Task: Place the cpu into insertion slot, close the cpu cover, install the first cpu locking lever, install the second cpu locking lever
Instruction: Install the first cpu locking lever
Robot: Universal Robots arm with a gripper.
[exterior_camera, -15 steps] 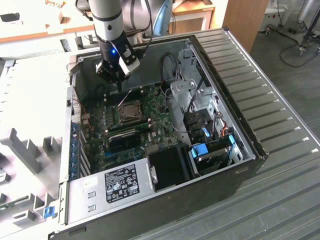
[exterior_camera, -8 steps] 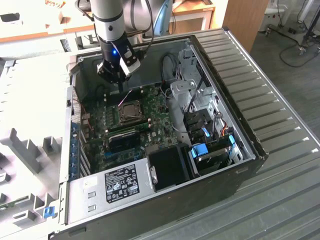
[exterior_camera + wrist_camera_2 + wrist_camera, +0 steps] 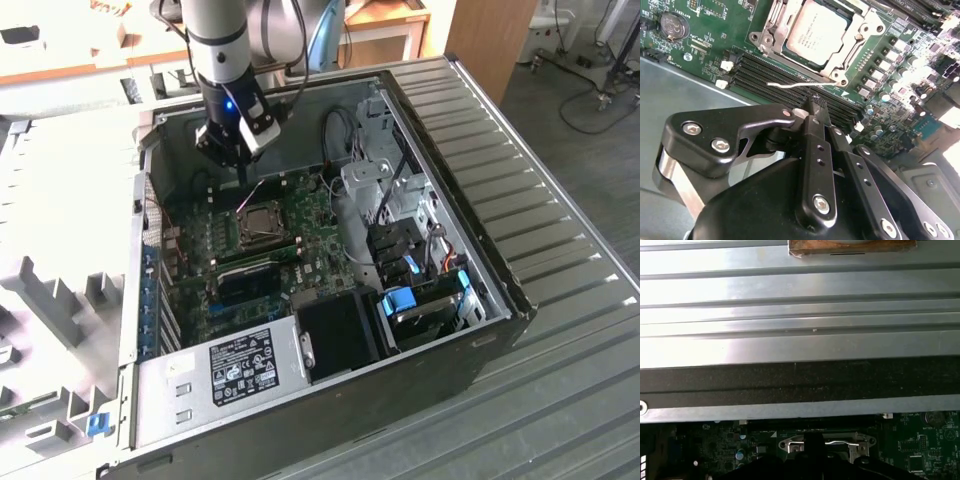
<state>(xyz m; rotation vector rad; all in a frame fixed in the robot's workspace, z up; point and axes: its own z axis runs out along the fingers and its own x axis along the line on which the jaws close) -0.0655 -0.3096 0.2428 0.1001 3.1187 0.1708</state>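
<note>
The cpu, silver-grey topped, lies in the insertion slot on the green board. The cpu cover, a silvery frame, lies flat around the chip. A thin wire locking lever juts out from the slot's near edge. My gripper hangs just off that edge, above the long memory slots, fingers together with nothing between them. In the exterior view the gripper points down at the slot's far side. The first wrist view has the cover and its wire lever low in the picture.
The board sits inside an open black computer case on a ribbed metal table. Black memory slots run beside the socket. A drive cage and cables stand to the exterior view's right, a power supply at the front.
</note>
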